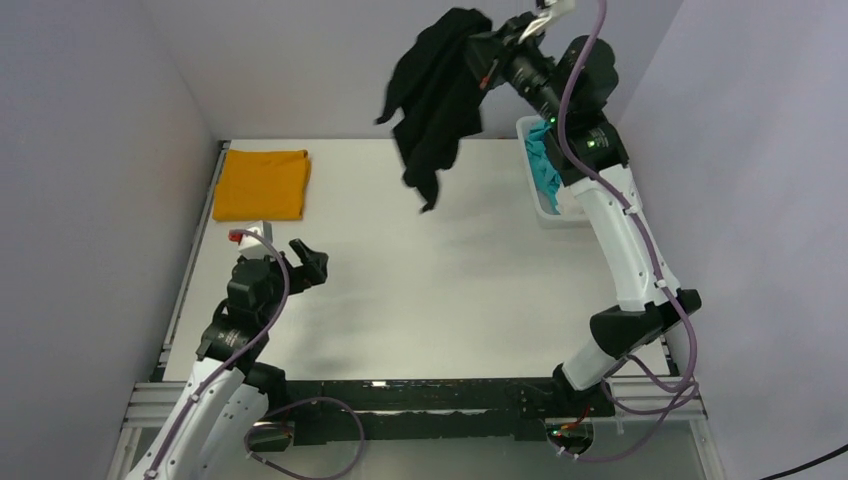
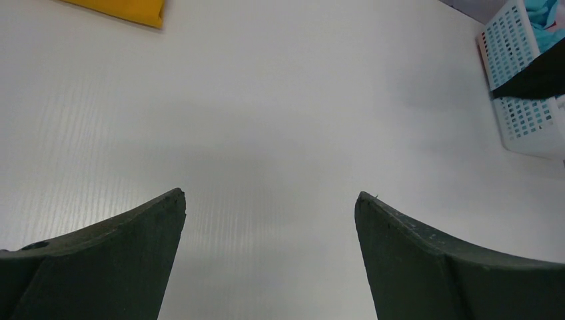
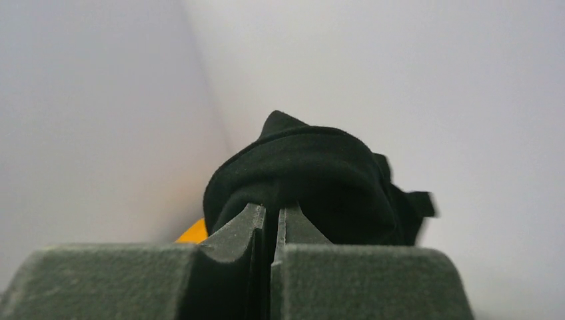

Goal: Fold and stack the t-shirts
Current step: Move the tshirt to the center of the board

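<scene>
My right gripper (image 3: 272,215) is clamped on the black t-shirt (image 1: 435,95), which dangles lengthwise below it; my left gripper (image 1: 312,262), spread empty, waits well apart.

A white plastic lattice basket (image 1: 556,214) stands on the white tabletop (image 1: 400,280) at the upper right of the top view, against the right-hand wall (image 1: 760,200). Plain pale grey walls enclose the tabletop on three sides.
</scene>
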